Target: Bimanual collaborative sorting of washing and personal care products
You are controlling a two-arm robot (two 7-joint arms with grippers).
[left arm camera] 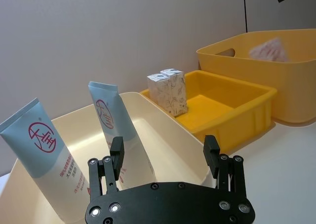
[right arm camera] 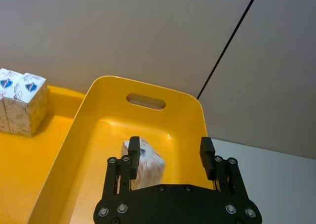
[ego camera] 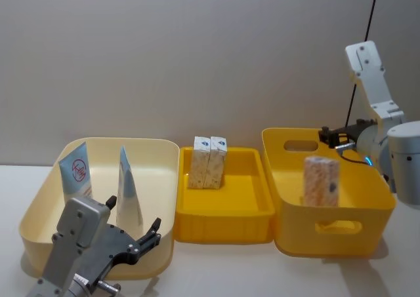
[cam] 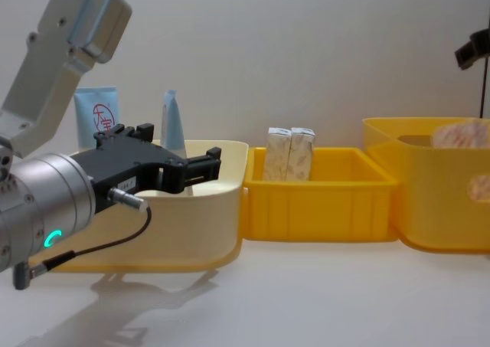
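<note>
Head view sets three containers in a row on the pale bench: a cream bin at the left, a shallow yellow tray in the middle and a deep yellow bin at the right. Two tubes lean upright in the cream bin, a broad-faced tube with a red circle logo and an edge-on tube beside it. Two cartons stand touching at the tray's far end.

Left wrist view adds a red mark on the edge-on tube. It also shows the left gripper near the cream bin's near rim, jaws spread wide and empty.

Right wrist view shows the right gripper above the deep yellow bin, jaws wide apart and empty. A third carton lies below them, blurred, so I cannot tell whether it rests on the bin's floor.

Behind everything is a plain grey wall.
</note>
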